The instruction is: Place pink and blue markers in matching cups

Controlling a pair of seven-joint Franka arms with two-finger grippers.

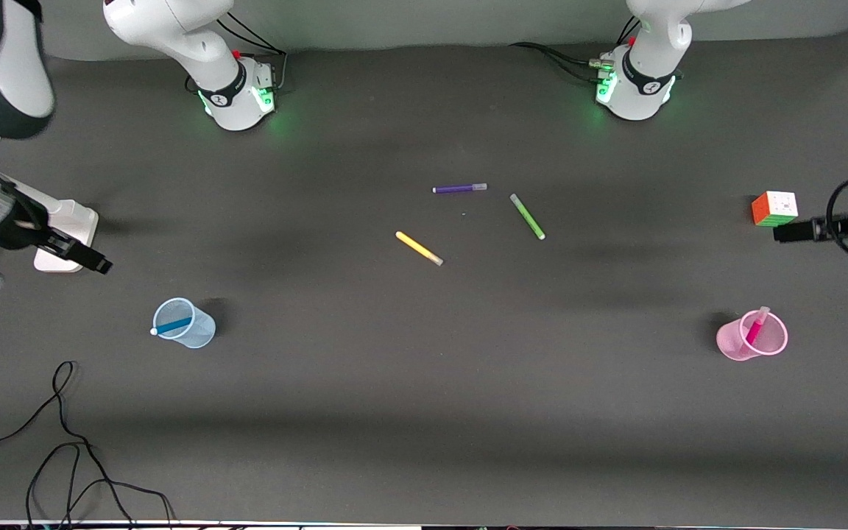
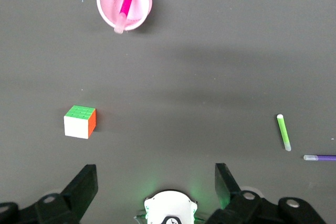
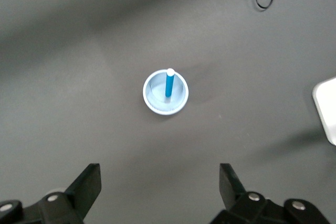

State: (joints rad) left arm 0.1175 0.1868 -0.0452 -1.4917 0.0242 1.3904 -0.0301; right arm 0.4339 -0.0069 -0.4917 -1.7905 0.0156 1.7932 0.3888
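The pale blue cup [image 1: 185,322] stands toward the right arm's end of the table, with the blue marker [image 1: 172,325] leaning inside it, white end over the rim. The right wrist view shows the cup [image 3: 165,92] and the marker [image 3: 169,83] from above. The pale pink cup [image 1: 753,336] stands toward the left arm's end and holds the pink marker [image 1: 755,327]; both show in the left wrist view, cup [image 2: 124,1] and marker [image 2: 126,1]. My right gripper [image 1: 78,254] [image 3: 160,174] is open and empty, high up beside the blue cup. My left gripper [image 1: 796,231] [image 2: 156,174] is open and empty, high up by the cube.
A purple pen [image 1: 459,188], a green pen [image 1: 527,216] and a yellow pen [image 1: 418,248] lie mid-table. A colour cube [image 1: 774,208] [image 2: 80,121] sits farther from the camera than the pink cup. A white block [image 1: 63,235] lies under the right gripper. Black cables [image 1: 63,442] trail near the front edge.
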